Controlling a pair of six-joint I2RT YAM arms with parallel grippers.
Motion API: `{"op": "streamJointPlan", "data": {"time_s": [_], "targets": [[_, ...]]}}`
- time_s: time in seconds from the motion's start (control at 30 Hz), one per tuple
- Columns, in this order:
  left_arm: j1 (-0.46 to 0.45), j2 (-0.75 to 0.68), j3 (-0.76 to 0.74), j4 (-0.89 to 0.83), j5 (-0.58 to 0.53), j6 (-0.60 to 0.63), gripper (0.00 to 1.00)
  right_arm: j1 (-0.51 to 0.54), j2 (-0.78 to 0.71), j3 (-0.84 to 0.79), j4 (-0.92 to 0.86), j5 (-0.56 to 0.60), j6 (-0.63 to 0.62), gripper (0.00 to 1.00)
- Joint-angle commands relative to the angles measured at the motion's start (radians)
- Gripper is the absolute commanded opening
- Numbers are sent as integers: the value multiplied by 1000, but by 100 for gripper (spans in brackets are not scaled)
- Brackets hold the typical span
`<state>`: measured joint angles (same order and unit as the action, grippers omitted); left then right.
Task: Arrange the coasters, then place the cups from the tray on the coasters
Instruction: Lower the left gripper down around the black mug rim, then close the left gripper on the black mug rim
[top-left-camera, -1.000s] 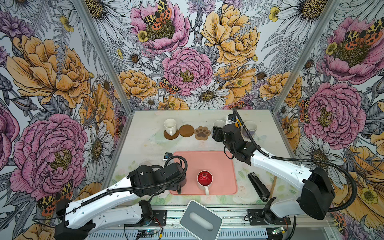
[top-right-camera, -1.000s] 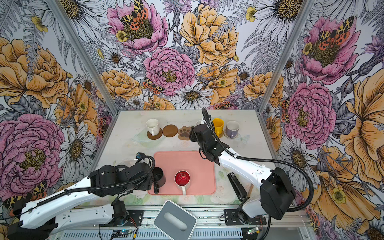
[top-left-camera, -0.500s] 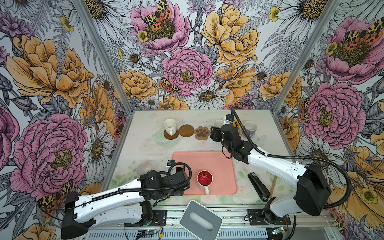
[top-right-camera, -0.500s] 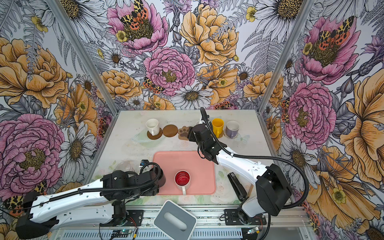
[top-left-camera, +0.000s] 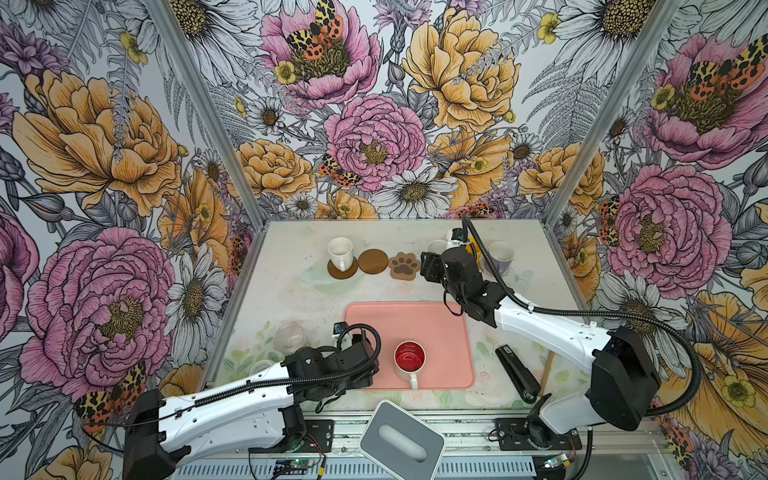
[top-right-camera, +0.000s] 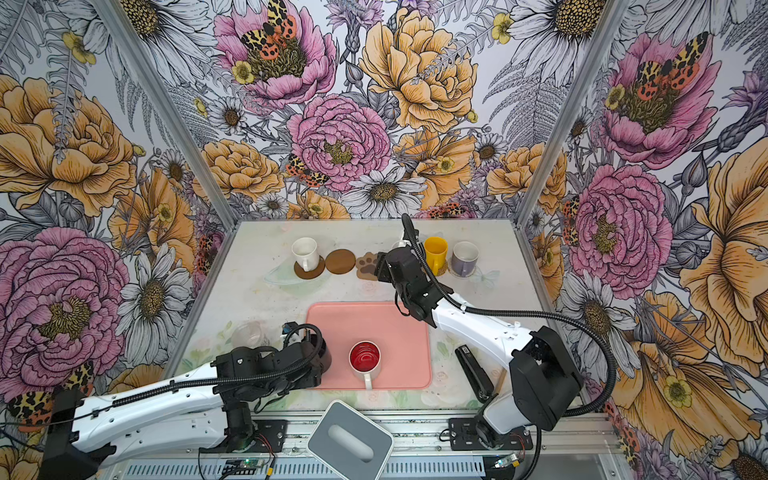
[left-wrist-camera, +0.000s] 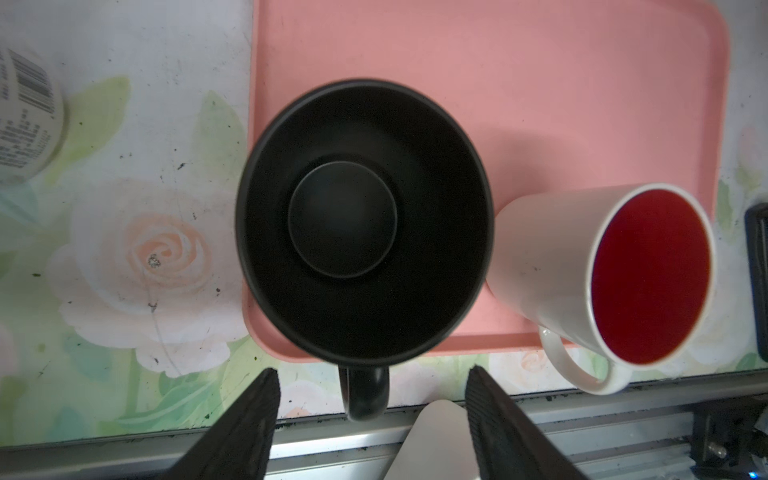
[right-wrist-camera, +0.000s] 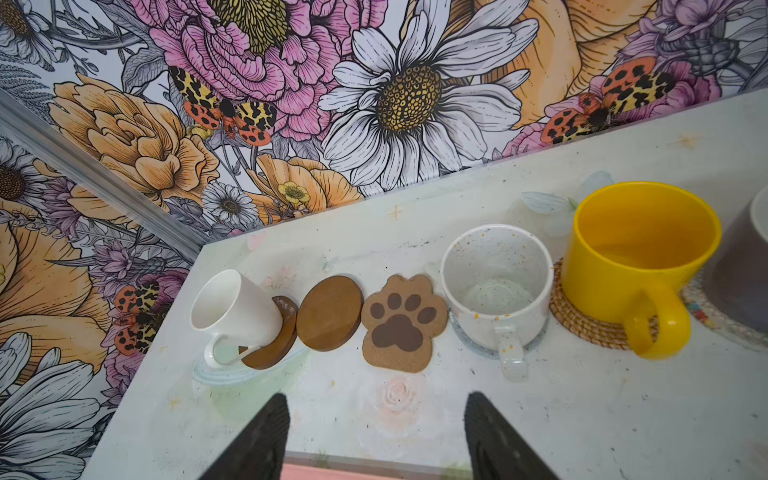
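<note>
The left claw (left-wrist-camera: 371, 376) is hanging spread wide, gripping nothing, just over the black cup (left-wrist-camera: 361, 216). The cup is sitting on the left edge of the tray (top-right-camera: 374, 320), low in a top view, its handle pointing between the two fingers (left-wrist-camera: 249, 424).

Salmon-pink tray (left-wrist-camera: 540, 83), black cup (left-wrist-camera: 361, 216) (white cup (left-wrist-camera: 598, 278), red inside)

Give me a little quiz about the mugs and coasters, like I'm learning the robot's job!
1. How many mugs stand on the pink tray?
2. What holds the yellow mug: A a paw-shaped mat, B the rattan coaster, C a brown disc?
3. True or false: the paw coaster has a mug on it.
Key: 1 two, the black mug and the red-lined mug; 2 B; 3 false.
</note>
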<state>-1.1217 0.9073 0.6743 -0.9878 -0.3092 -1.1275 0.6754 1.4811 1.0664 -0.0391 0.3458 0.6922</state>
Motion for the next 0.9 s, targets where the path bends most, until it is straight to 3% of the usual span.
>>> {"op": "streamJointPlan", "data": {"time_s": [0.0, 0.33, 0.73, 0.87], "targets": [[36, 8, -29, 75, 37, 5, 72, -8, 13, -2, 19, -8, 10, 69], [93, 33, -79, 114, 58, 16, 70, -28, 34, -2, 27, -40, 23, 69], [135, 115, -88, 146, 88, 78, 59, -45, 44, -8, 37, -68, 35, 69], [141, 141, -81, 153, 90, 90, 48, -50, 45, -11, 39, -75, 36, 69]]}}
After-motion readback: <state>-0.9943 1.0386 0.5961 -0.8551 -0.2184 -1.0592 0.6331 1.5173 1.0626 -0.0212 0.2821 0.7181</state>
